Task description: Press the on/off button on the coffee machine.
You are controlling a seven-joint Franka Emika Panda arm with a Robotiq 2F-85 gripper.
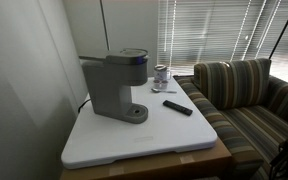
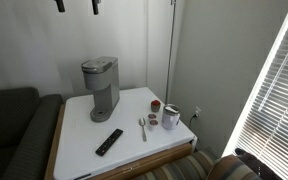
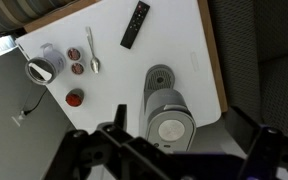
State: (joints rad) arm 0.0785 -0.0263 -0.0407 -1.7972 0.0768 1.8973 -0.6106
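Note:
The coffee machine [image 1: 114, 85] is a tall grey single-serve maker with a dark top band and a round base. It stands at the left of the white table top [image 1: 134, 142] in one exterior view and at the back in the other. In the wrist view I look straight down on its head [image 3: 170, 118], with its round lid and small buttons near the near edge. My gripper [image 3: 182, 120] hangs high above the machine, open and empty, with its fingers spread on either side of the head. In an exterior view only its fingertips [image 2: 76, 5] show at the top edge.
A black remote [image 2: 109, 141] lies at the table's front. A spoon [image 2: 142, 127], small round pods [image 2: 155, 105] and a light-coloured mug [image 2: 170, 117] sit beside the machine. A striped sofa [image 1: 244, 100] adjoins the table. Walls and window blinds [image 1: 214, 30] stand close behind.

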